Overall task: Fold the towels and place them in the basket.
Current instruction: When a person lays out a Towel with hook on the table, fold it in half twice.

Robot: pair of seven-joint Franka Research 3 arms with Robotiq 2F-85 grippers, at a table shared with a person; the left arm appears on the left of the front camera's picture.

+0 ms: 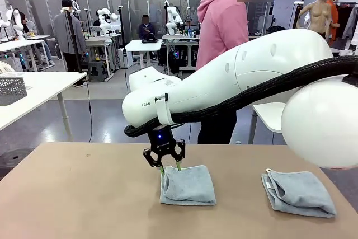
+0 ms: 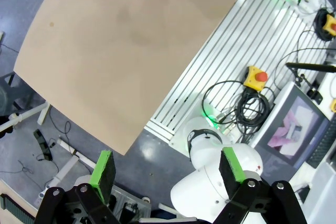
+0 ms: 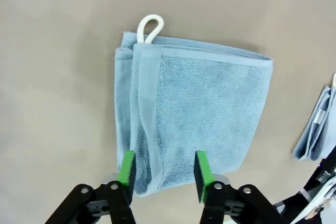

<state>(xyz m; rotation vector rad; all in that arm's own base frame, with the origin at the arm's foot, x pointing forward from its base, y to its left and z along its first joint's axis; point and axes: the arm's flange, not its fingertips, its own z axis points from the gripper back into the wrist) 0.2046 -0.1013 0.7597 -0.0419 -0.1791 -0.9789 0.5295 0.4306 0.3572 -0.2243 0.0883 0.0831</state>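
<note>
Two folded grey-blue towels lie on the tan table (image 1: pixel 84 194). One towel (image 1: pixel 190 186) is in the middle, the other towel (image 1: pixel 299 193) to the right. My right gripper (image 1: pixel 170 169) reaches across and hangs open over the middle towel's left edge. In the right wrist view its green fingers (image 3: pixel 126 169) straddle the near end of that towel (image 3: pixel 210 98), which has a white loop (image 3: pixel 149 27) at the far end. My left gripper (image 2: pixel 165 169) is open and empty, high above the table's corner. A dark grey mesh basket (image 1: pixel 11 89) stands on a white side table at far left.
A person in a pink hoodie (image 1: pixel 221 26) stands at the table's far side. The right arm's white body and black cable (image 1: pixel 251 76) span the right half of the front view. The other towel's edge (image 3: pixel 315 135) shows in the right wrist view. Rails and cables (image 2: pixel 247 103) lie beside the table.
</note>
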